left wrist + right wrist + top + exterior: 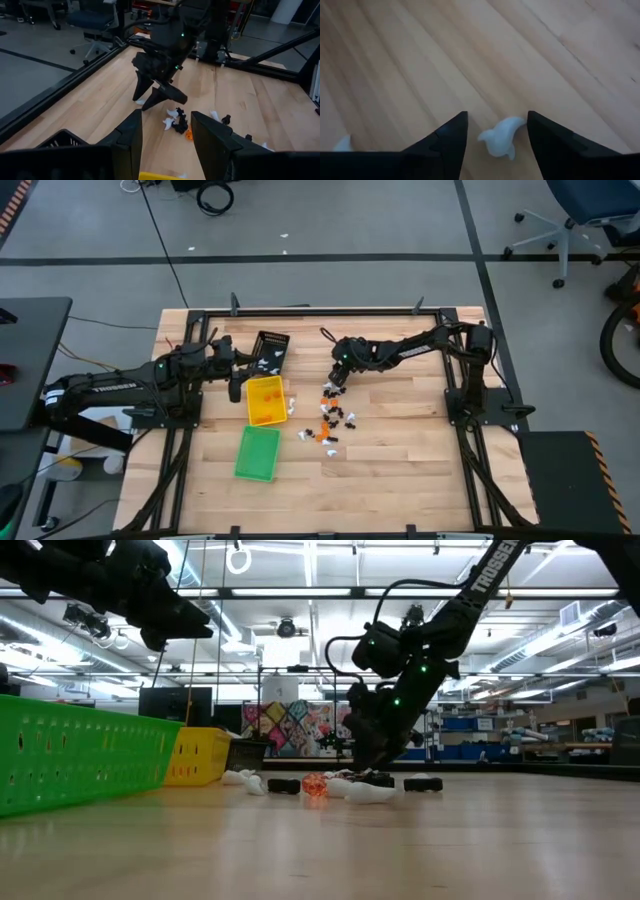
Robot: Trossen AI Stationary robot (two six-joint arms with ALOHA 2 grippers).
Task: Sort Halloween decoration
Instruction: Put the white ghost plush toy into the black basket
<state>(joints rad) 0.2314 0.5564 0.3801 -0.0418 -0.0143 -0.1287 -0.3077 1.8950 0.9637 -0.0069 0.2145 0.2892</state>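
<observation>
Pale wooden planks make up the table [400, 430], framed by black rails, with grey floor and an office chair [580, 220] beyond its far side. Three small trays sit left of centre: a black tray [271, 350] farthest back, a yellow tray [265, 399] in the middle and a green tray [257, 453] nearest.

Scattered right of the yellow tray lies the Halloween decoration [330, 418], a loose spill of tiny white, orange and black trinkets running from near the table's middle toward the near side. A few white pieces [265, 363] show inside the black tray, and some lie just beside the yellow tray's right edge.

Reaching in from the right, the right gripper [333, 383] is lowered at the far end of the spill. Its wrist view shows the right gripper [497, 135] with both fingers spread apart, straddling a small white trinket [501, 138] that lies on the wood between them; the fingertips stand clear of it on either side, so nothing is held. From table height the claw tips sit right at the surface among the pieces.

Coming from the left, the left gripper [236, 388] hangs above the table by the gap between the black and yellow trays, its fingers [129, 140] parted and holding nothing.
</observation>
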